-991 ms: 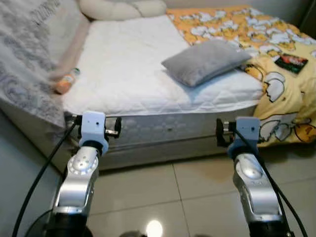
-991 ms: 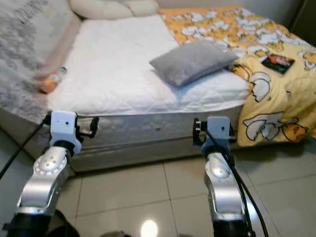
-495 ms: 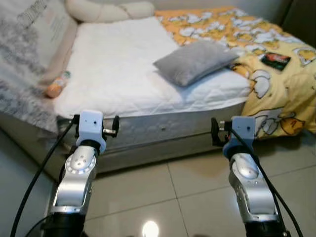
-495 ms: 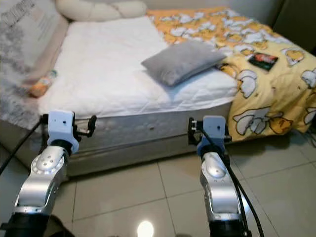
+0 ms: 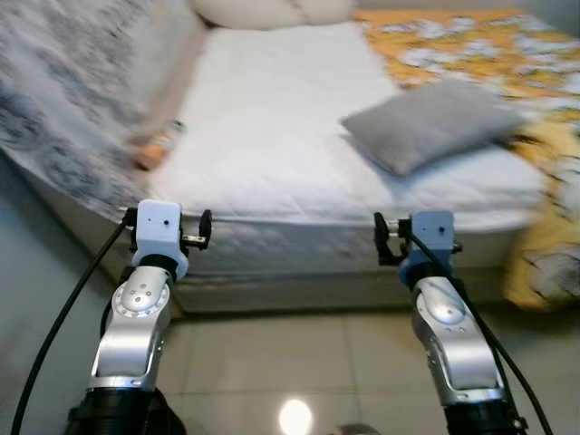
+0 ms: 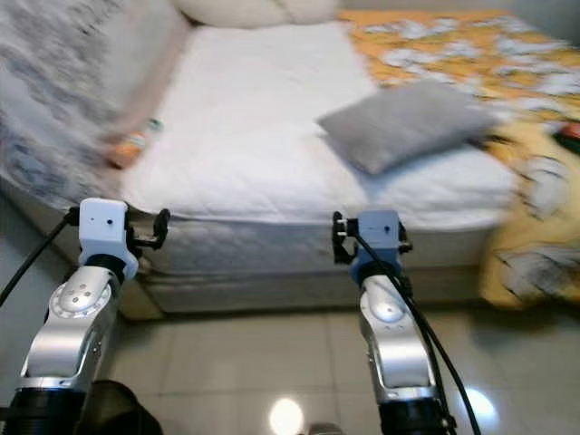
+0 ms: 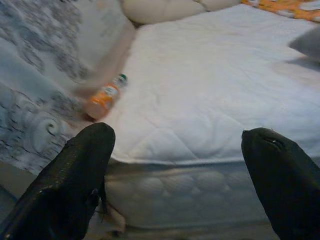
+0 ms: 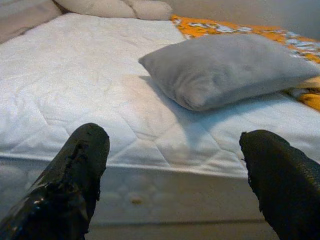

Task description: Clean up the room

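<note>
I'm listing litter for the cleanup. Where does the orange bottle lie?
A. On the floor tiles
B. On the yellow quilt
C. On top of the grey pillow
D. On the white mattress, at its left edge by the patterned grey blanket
D: the bottle lies on the mattress beside the blanket.

The mattress (image 5: 272, 109) is plain white with a quilted diamond stitch, and the pillow (image 5: 426, 122) near its right edge is flat grey — the blanket (image 5: 453, 45) over the far right corner is orange-yellow with white cartoon blobs. Along the left edge there's an orange bottle (image 7: 104, 96) with a green cap, next to a grey-and-white swirly patterned throw (image 5: 63, 100). Cream pillows (image 5: 272, 11) sit at the far edge, floor tiles (image 5: 290, 362) are glossy beige-grey, and both arms are silver with black fingers (image 7: 75, 175).
</note>
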`<state>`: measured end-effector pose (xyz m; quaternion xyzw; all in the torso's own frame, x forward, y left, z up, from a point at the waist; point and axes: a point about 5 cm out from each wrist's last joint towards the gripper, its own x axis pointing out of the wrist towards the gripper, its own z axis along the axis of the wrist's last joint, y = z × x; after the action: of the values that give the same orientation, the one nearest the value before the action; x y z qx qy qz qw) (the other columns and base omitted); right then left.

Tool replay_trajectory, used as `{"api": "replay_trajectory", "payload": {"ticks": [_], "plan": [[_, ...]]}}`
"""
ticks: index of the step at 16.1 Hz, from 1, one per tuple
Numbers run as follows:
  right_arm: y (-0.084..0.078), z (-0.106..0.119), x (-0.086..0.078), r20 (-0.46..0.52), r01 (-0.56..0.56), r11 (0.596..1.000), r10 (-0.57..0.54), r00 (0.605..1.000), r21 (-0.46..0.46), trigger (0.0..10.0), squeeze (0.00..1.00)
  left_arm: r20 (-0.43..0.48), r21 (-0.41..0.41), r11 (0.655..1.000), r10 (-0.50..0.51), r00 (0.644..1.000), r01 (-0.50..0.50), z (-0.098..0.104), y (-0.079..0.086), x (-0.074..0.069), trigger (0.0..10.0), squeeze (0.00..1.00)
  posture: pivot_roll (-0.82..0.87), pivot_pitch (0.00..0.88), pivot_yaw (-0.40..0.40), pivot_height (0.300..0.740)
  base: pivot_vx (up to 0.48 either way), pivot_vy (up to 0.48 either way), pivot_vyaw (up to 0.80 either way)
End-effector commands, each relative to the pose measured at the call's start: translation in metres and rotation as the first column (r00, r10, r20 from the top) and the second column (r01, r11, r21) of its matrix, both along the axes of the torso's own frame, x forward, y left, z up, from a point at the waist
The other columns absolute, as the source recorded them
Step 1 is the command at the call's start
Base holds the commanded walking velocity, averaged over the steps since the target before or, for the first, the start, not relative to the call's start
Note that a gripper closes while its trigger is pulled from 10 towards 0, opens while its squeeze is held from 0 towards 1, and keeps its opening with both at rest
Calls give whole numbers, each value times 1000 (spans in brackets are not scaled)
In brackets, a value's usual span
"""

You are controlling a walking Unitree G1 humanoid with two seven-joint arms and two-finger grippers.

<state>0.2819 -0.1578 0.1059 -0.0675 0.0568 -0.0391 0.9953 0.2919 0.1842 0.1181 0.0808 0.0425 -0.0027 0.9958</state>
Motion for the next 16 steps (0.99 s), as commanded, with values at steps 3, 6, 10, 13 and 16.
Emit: {"api": "replay_trajectory", "payload": {"ticks": [3, 6, 10, 13, 16], "plan": [[0, 2, 2, -2, -1, 1000, 1, 1000, -7, 10000, 0, -1, 10, 1000, -16, 1000, 16, 0, -1, 0, 10000, 0, -57, 0, 37, 740, 368, 0, 533], [-3, 2, 4, -6, 14, 1000, -14, 1000, -1, 10000, 0, 4, 9, 1000, -28, 1000, 28, 2, -4, 3, 10000, 0, -56, 0, 35, 740, 364, 0, 0], [-4, 3, 7, -5, 16, 1000, -16, 1000, -1, 10000, 0, 8, 9, 999, -42, 999, 42, 2, -8, 4, 10000, 0, -53, 0, 32, 740, 364, 0, 0], [-3, 2, 7, -9, 13, 1000, -13, 1000, -2, 10000, 0, 11, 12, 999, -40, 999, 40, 4, -5, 7, 10000, 0, -47, 0, 27, 740, 366, 0, 0], [-2, 2, 8, -12, 10, 1000, -10, 1000, -1, 10000, 0, 17, 13, 999, -35, 999, 35, 6, -2, 9, 10000, 0, -47, 0, 28, 740, 366, 0, 0]]}}
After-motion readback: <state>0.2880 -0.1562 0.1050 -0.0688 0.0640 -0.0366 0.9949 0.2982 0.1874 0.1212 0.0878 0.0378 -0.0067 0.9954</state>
